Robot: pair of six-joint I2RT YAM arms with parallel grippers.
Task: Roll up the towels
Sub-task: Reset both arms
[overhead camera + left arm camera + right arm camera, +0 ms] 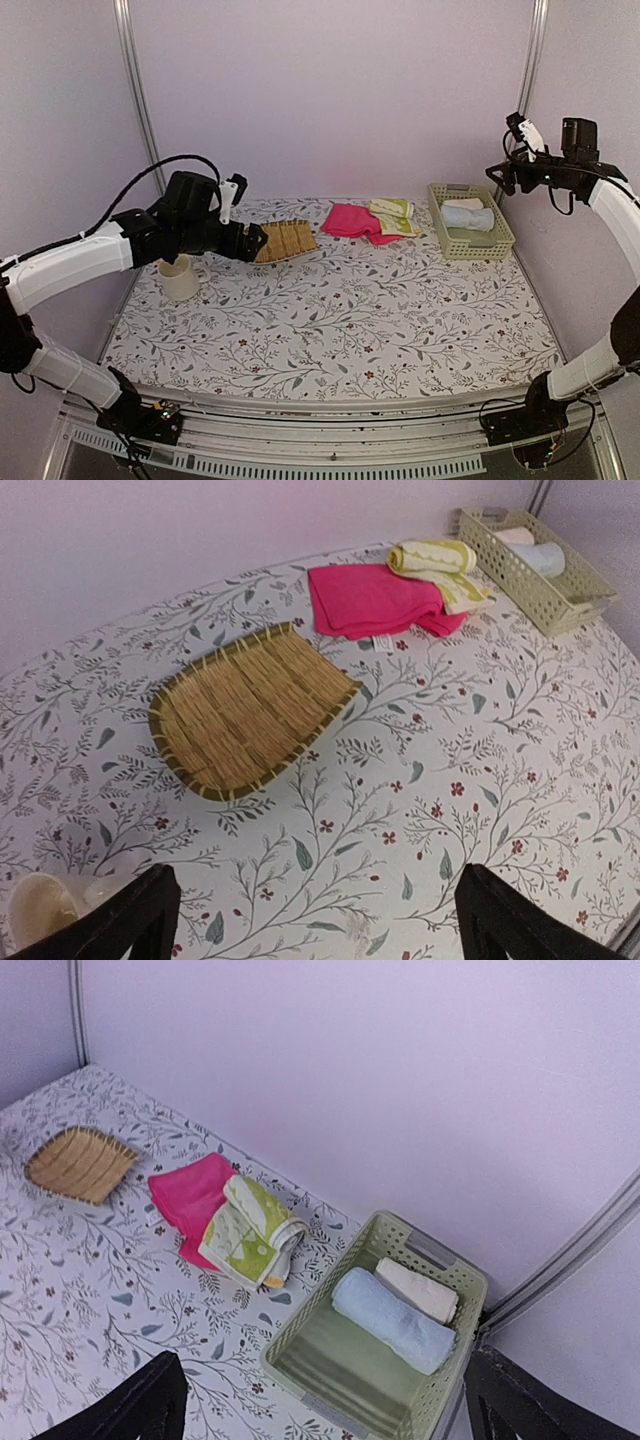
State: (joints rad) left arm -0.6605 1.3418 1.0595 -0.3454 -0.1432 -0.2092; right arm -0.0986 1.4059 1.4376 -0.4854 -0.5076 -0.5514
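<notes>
My right wrist camera looks down into the basket, which the overhead view only gives me at a slant. There a light blue rolled cloth towel (393, 1320) and a cream-white rolled cloth towel (418, 1290) lie side by side, touching, inside the pale green plastic lattice basket (300, 1360). Both rolls run crosswise to the basket's long sides, the cream one nearer its far end.

Just left of the basket a pink flat-folded cloth towel (375, 600) lies at the back of the floral-patterned worktop (330, 320). A pale yellow-green patterned cloth towel (440, 565) is bunched over its right edge. Both my wrist views show that towel's far part curled into a partial roll, lying roughly along the back wall, and a small white tag at the pink towel's near edge.

Further left, apart from the pink towel, sits a tan woven slatted mat (250, 710). A cream cup (180, 278) stands by the left edge, under my left arm.

My left pincer (315, 925) hovers by the mat's near-left side, fingers spread wide and empty. My right pincer (330, 1410) hangs high by the right post, likewise wide open
</notes>
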